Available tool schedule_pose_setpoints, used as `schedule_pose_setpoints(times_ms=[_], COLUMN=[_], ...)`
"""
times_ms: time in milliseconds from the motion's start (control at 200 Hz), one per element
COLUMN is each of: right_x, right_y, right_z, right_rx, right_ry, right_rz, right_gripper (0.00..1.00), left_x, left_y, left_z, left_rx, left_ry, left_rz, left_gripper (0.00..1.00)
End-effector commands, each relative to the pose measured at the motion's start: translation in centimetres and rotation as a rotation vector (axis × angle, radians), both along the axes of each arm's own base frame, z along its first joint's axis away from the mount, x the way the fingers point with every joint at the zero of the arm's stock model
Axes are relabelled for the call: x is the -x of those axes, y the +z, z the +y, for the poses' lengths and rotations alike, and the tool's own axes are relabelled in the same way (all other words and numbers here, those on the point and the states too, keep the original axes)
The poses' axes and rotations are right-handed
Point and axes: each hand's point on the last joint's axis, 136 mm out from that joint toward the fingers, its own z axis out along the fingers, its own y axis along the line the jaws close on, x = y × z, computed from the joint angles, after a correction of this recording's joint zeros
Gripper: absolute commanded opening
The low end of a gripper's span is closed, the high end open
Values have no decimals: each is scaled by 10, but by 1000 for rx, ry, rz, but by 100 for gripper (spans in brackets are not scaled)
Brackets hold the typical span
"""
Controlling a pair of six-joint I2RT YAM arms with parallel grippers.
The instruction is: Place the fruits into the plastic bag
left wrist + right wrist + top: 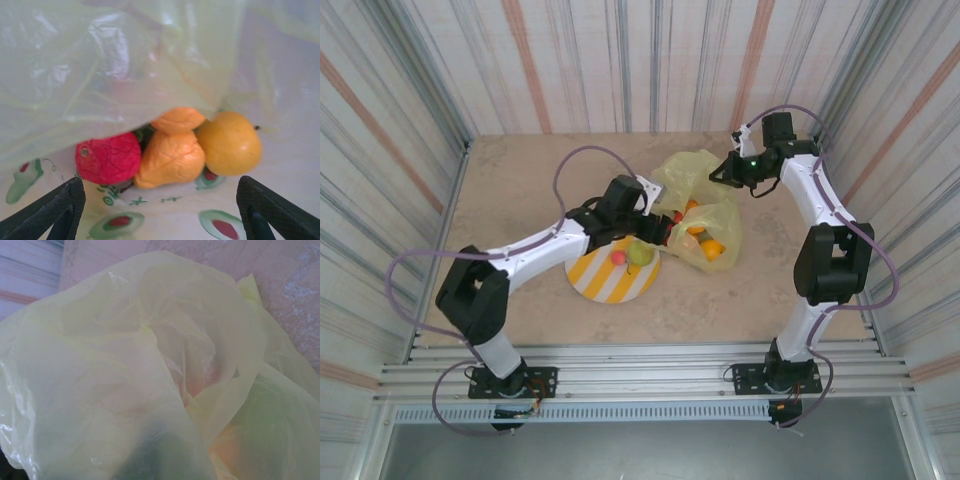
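Note:
The plastic bag (705, 195) lies right of centre on the table, its mouth facing left. My right gripper (718, 175) is shut on the bag's upper edge and holds it up; in the right wrist view the yellow-green film (125, 365) drapes over the fingers. My left gripper (658, 228) is at the bag's mouth, open and holding nothing (160, 220). Just beyond its fingertips, inside the bag, lie a red fruit (107, 157), a wrinkled orange fruit (172, 157) and a round yellow-orange fruit (230, 142). A small red fruit (617, 257) and a green fruit (640, 253) sit on the plate.
The round yellow-and-white striped plate (605, 280) lies just below the left gripper, left of the bag. Corrugated walls close in the table at the back and both sides. Bare tabletop (510, 190) stretches to the left and behind.

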Motion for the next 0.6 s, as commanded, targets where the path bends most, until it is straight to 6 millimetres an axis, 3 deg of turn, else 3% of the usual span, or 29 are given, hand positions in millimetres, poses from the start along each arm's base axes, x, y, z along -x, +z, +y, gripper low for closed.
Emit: schedule_pose_setpoints(times_ms=[0, 150, 246, 481, 596], right_x=[5, 4, 4, 4, 4], right_y=[-8, -7, -8, -8, -9], right_z=[-2, -2, -1, -1, -1], right_rx=[1, 0, -1, 0, 0], right_ry=[12, 11, 12, 12, 12], right_rz=[25, 23, 23, 24, 25], right_gripper=[0, 0, 0, 0, 0], left_x=[19, 35, 42, 40, 42], left_y=[31, 40, 33, -29, -54], left_z=[2, 28, 50, 117, 127], left_rx=[87, 123, 135, -54, -87], left_ry=[-75, -56, -4, 225, 262], left_rz=[-54, -73, -58, 45, 131], left_gripper=[83, 83, 83, 82, 82])
